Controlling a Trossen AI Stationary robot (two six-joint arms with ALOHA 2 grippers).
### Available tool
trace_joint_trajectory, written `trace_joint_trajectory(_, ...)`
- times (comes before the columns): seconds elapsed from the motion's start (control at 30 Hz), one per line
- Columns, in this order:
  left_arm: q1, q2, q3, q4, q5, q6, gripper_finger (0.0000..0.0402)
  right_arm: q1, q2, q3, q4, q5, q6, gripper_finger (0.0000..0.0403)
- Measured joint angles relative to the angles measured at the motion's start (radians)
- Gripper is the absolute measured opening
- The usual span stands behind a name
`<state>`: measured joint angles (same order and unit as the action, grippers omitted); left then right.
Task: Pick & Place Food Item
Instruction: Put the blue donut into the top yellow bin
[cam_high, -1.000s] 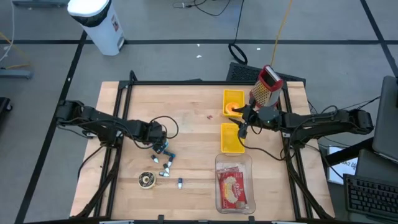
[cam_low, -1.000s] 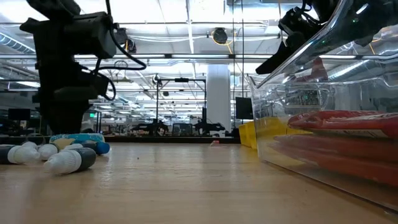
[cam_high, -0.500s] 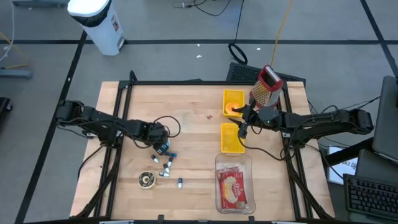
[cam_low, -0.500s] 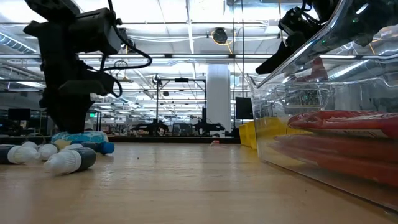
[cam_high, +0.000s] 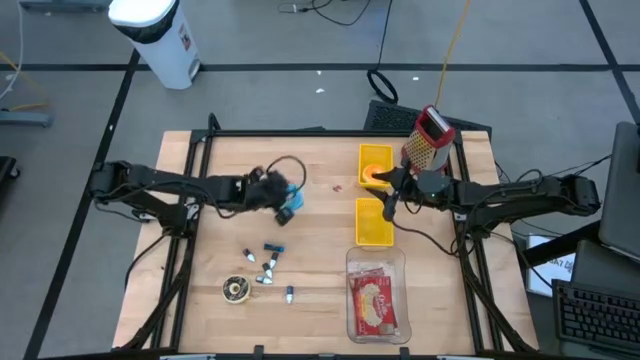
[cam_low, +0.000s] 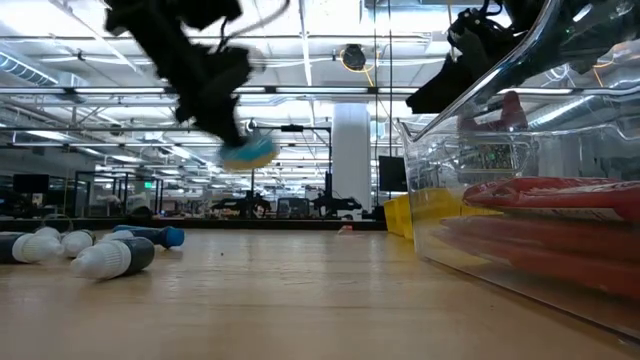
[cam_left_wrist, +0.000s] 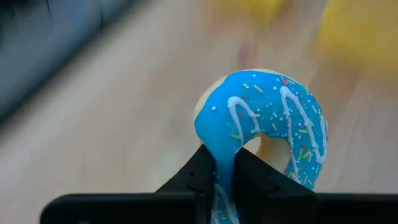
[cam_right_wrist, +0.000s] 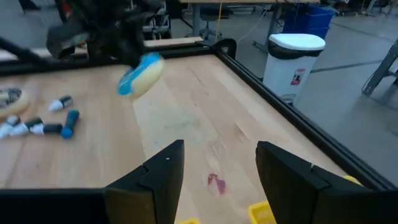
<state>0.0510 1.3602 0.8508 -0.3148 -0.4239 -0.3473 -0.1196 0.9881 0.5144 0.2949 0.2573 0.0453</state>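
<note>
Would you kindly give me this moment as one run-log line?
left hand: shut on blue donut, lifted above table | right hand: open, over yellow bin

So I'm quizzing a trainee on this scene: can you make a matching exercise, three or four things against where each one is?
Things:
1. blue-iced donut
2. left tool
3. right tool
4. clear container

Places:
A. over the yellow trays, jaws apart
B. near table edge, red packet inside
C. pinched, off the table
D. shut on the donut, mid-table

Pairs: 1-C, 2-D, 3-A, 4-B

From above we look straight down; low, level across the tabletop (cam_low: 300, 290); both show the doughnut (cam_high: 288, 213).
</note>
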Motion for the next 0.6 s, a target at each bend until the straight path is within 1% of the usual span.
trace_joint_trajectory(0.07,0.014,0.001,0.005,0.187,-0.024,0.114,0.0042,0.000,0.016,0.000,0.033,0.000,0.033,0.0187)
trace_joint_trajectory(0.13,0.029,0.015,0.005,0.383,-0.025,0.237,0.0048,0.000,0.043,0.000,0.091,0.000,0.044,0.0187)
trace_joint_trajectory(0.27,0.060,0.057,0.006,0.653,-0.022,0.416,0.0056,0.000,0.114,0.000,0.227,-0.001,-0.067,0.0187)
trace_joint_trajectory(0.4,0.089,0.115,0.005,0.771,-0.021,0.503,0.0054,-0.007,0.185,-0.001,0.400,-0.002,-0.064,0.0187)
trace_joint_trajectory(0.5,0.107,0.156,0.005,0.816,-0.017,0.523,0.0052,-0.025,0.226,0.019,0.461,-0.009,-0.053,0.0187)
trace_joint_trajectory(0.6,0.119,0.193,0.005,0.858,0.025,0.525,0.0055,-0.053,0.263,0.067,0.457,-0.109,-0.005,0.0187)
